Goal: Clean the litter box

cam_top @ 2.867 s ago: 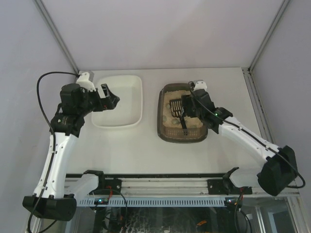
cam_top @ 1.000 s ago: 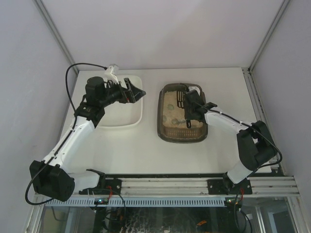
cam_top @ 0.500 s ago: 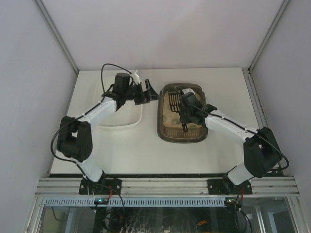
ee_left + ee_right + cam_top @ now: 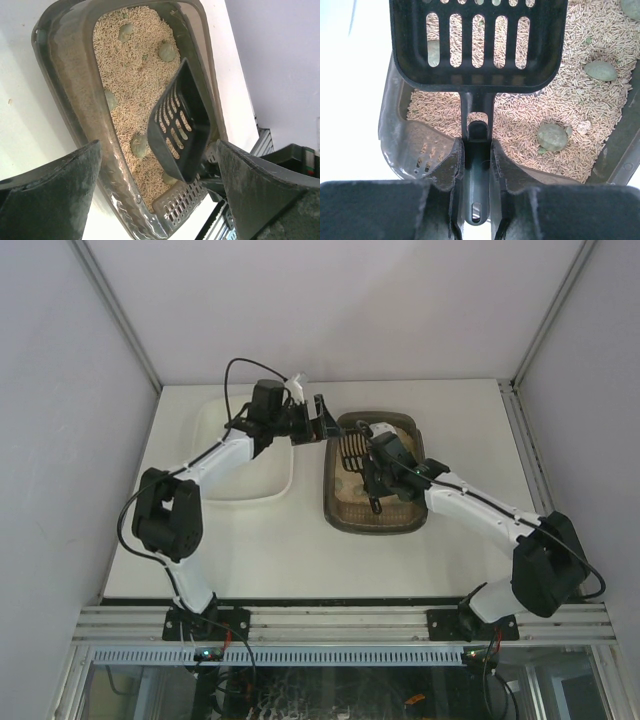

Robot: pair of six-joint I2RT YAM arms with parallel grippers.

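The litter box (image 4: 374,525), a dark brown tray of beige pellets, sits right of centre on the table. Greenish-grey lumps (image 4: 167,51) (image 4: 552,136) lie in its litter. My right gripper (image 4: 378,475) (image 4: 477,147) is shut on the handle of a black slotted scoop (image 4: 352,448) (image 4: 477,45). The scoop (image 4: 182,130) hangs tilted over the litter, and its pan looks empty. My left gripper (image 4: 322,420) (image 4: 157,150) stands wide open above the box's far left corner, holding nothing. Below it runs the box's rim (image 4: 75,90).
A white tub (image 4: 240,500) stands left of the litter box, partly under my left arm. The box's perforated corner shelf (image 4: 182,207) (image 4: 427,145) sits at the end nearest my right gripper. Grey walls enclose the table on three sides.
My left arm has swung right, from over the white tub to the litter box's far left corner, still open. My right gripper has shifted a little left with the scoop.
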